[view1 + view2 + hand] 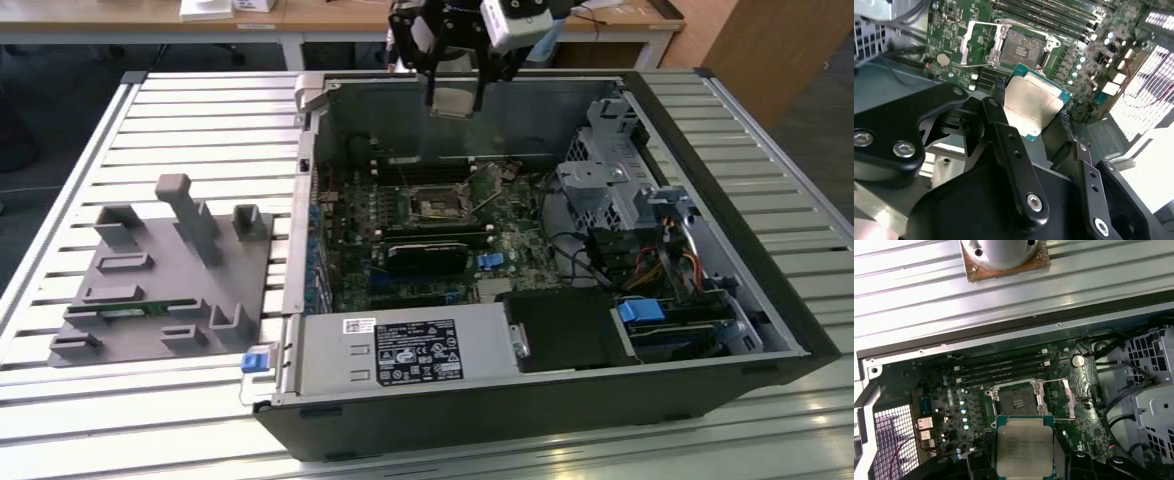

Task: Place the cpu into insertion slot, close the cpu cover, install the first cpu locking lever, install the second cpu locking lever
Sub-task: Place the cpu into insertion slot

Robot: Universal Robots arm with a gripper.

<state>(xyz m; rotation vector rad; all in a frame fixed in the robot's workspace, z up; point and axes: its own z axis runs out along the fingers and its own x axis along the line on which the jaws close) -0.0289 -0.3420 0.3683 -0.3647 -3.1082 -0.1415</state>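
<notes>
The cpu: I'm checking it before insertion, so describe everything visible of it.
The cpu is a small flat square: a dull silver-grey metal top with faint print, rimmed by its green board. The black jaws grip two opposite edges, metal top facing both wrist cameras. It hangs above the motherboard, not seated: the insertion slot lies bare, apart from it.

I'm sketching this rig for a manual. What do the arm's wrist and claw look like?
The claw is black. It has two long flat fingers with small round holes and silver screw heads, hinged on chunky glossy black links fixed with silver bolts. In the exterior view, a white boxy block sits on the dark wrist above it.
</notes>
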